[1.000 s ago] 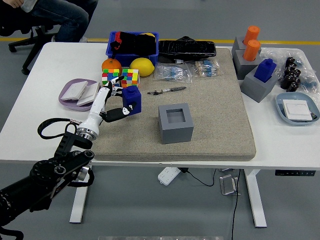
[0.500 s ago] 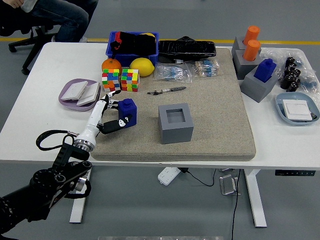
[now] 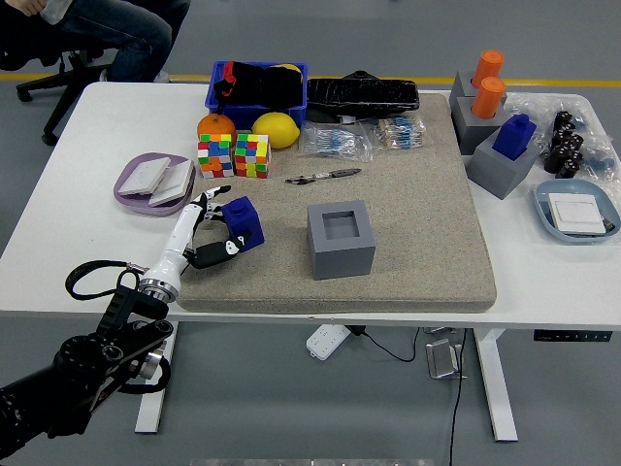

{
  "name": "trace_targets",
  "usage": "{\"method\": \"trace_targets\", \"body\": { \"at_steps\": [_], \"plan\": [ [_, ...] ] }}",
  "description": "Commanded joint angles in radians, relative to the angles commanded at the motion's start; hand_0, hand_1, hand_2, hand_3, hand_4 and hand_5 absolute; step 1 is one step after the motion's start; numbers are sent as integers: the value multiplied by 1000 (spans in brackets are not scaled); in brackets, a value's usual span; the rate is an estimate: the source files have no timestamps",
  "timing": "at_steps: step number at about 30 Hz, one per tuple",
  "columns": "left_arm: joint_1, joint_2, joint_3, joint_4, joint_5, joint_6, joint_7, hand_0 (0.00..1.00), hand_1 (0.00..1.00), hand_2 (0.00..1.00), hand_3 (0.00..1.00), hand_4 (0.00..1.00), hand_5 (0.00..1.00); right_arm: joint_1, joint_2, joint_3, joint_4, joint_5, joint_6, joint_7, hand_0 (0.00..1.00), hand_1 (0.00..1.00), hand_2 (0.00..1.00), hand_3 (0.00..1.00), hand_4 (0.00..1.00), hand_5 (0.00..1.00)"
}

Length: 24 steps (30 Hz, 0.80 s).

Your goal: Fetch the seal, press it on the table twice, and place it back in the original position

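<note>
A blue block-shaped seal (image 3: 245,222) is held in my left hand (image 3: 215,229) over the left part of the grey mat (image 3: 408,214). The white and black fingers wrap its left side and the seal leans a little to the left. Its base is at or just above the mat; I cannot tell if it touches. A grey square holder (image 3: 341,238) with an empty recess stands on the mat to the right of the seal. My left arm (image 3: 87,359) comes in from the lower left corner.
Two colour cubes (image 3: 234,154), an orange (image 3: 212,124) and a lemon (image 3: 276,129) lie behind the hand. A purple dish (image 3: 129,194) sits left of it. A pen (image 3: 325,176) lies mid-mat. Grey holders with orange and blue seals (image 3: 495,107) stand far right. A seated person is at top left.
My left hand has drawn back toward the near left, carrying the blue seal lower and closer to the table's front edge; the seal now tilts slightly.
</note>
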Motion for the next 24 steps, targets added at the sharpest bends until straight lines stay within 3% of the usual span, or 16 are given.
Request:
{"method": "trace_targets", "body": {
  "at_steps": [9, 16, 24],
  "plan": [
    [-26, 9, -58, -81, 43, 2, 7, 805, 569, 463, 866, 716, 2, 2, 0, 0, 1, 2, -1, 0, 950, 800, 798, 816, 899, 495],
    [-61, 23, -71, -170, 94, -15, 44, 811, 571, 461, 865, 719, 2, 2, -2, -2, -1, 2, 0, 0, 951, 799, 798, 816, 899, 496],
    [-112, 45, -69, -311, 201, -92, 154, 814, 571, 461, 866, 719, 2, 7, -8, -11, 0, 4, 0, 0, 951, 799, 797, 816, 899, 496]
  ]
}}
